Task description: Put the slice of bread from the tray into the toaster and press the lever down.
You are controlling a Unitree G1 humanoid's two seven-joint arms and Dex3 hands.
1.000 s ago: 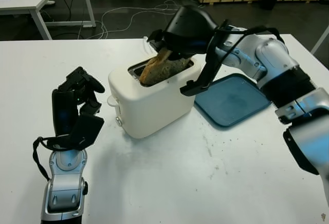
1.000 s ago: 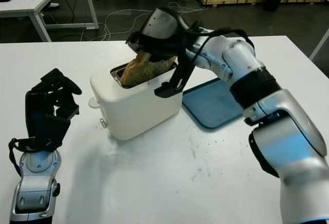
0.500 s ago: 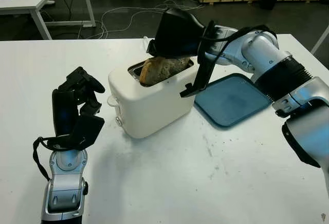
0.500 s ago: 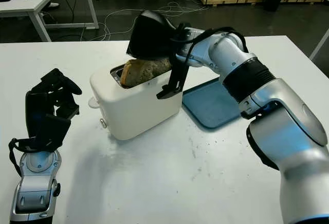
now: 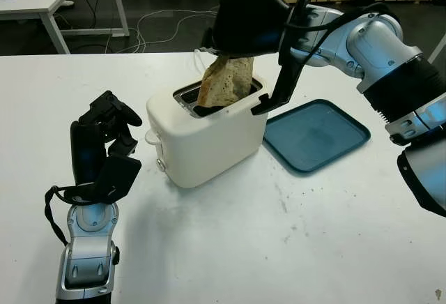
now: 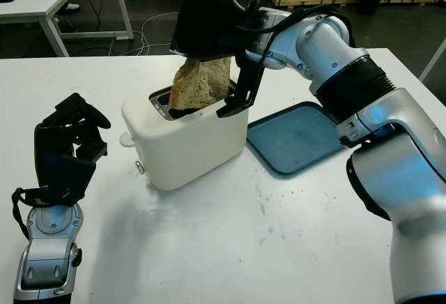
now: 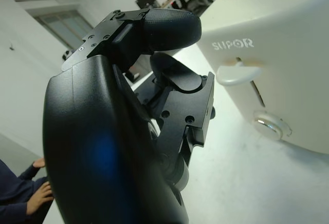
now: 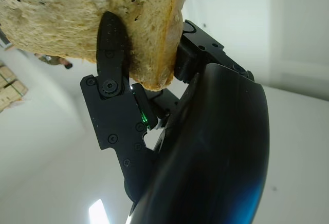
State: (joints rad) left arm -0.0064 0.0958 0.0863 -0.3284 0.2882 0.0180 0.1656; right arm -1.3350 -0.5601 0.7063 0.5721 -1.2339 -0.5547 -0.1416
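White table point(image 5: 230, 248) surface carries a white toaster point(image 5: 209, 140) at centre and a blue tray point(image 5: 317, 135) just beside it, bare of bread. Cables trail over the floor behind.

Right hand point(image 5: 240, 28) hangs above the toaster, fingers clamped on the bread slice point(image 5: 224, 81). The slice stands nearly upright, lower edge inside the slot point(image 5: 202, 105), most of its body above the rim.

Left hand point(image 5: 104, 143) is parked near the toaster's lever end, fingers curled, holding nothing. Lever point(image 7: 237, 73) sits in the raised position.

Hazards, as judged:
- Slice is thick and irregular; a tilted descent may wedge it against the slot rim.
- Early release may leave it leaning or tip it out.
- Downward force could shift the toaster.
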